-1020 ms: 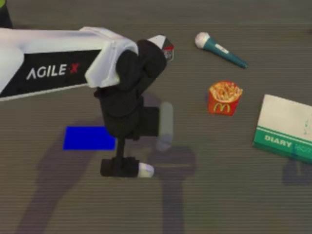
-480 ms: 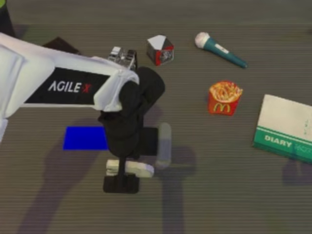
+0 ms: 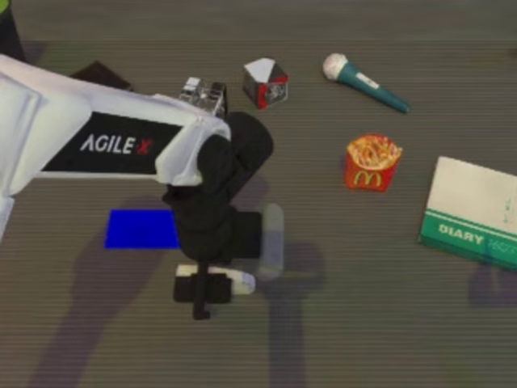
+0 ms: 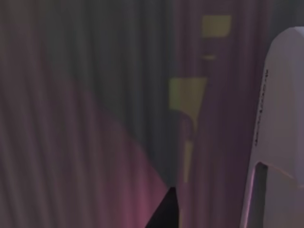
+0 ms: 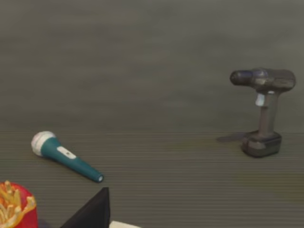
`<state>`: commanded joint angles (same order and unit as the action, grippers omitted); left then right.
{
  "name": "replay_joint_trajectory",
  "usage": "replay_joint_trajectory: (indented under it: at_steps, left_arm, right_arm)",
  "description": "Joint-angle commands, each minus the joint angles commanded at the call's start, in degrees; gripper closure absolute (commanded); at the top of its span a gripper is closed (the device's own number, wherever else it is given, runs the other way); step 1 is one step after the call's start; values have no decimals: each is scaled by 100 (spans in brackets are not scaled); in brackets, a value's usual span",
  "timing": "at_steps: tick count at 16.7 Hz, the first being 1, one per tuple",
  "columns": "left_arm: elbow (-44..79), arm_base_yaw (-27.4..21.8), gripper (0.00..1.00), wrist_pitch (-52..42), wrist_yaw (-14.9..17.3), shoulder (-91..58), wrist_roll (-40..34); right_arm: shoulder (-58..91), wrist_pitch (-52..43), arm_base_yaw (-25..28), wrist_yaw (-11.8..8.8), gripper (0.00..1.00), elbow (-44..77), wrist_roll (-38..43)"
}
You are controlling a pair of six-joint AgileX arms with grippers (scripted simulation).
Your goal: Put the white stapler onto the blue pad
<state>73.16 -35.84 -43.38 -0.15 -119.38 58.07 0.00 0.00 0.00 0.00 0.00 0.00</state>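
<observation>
While the flat blue pad (image 3: 139,229) lies beside, left pincer (image 3: 202,288) clamps the rounded white stapler (image 3: 240,281).

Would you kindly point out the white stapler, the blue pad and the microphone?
white stapler (image 3: 241,281): top view, its rounded end.
blue pad (image 3: 137,229): top view, its bare middle.
microphone (image 3: 367,82): top view, its teal handle.

Teal microphone (image 3: 365,82), red box of fries (image 3: 372,162), diary book (image 3: 472,212), red-white small box (image 3: 266,82), dark drill (image 5: 263,110), brown wallet (image 3: 101,75)

Between the white stapler (image 3: 230,280) and the blue pad (image 3: 139,229) at its ten o'clock, we see bare table (image 3: 121,323). Our left arm (image 3: 113,145) overhangs the pad's right edge.
</observation>
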Motion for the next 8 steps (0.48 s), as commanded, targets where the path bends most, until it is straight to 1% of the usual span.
replay_joint_trajectory:
  at_steps: [5,6,8]
  left_arm:
    - [0,0,98,0,0,0,0]
    - [0,0,100,0,0,0,0]
    - [0,0,100,0,0,0,0]
  right_arm:
    - [0,0,0,0,0,0,0]
    - [0,0,0,0,0,0,0]
    - [0,0,0,0,0,0,0]
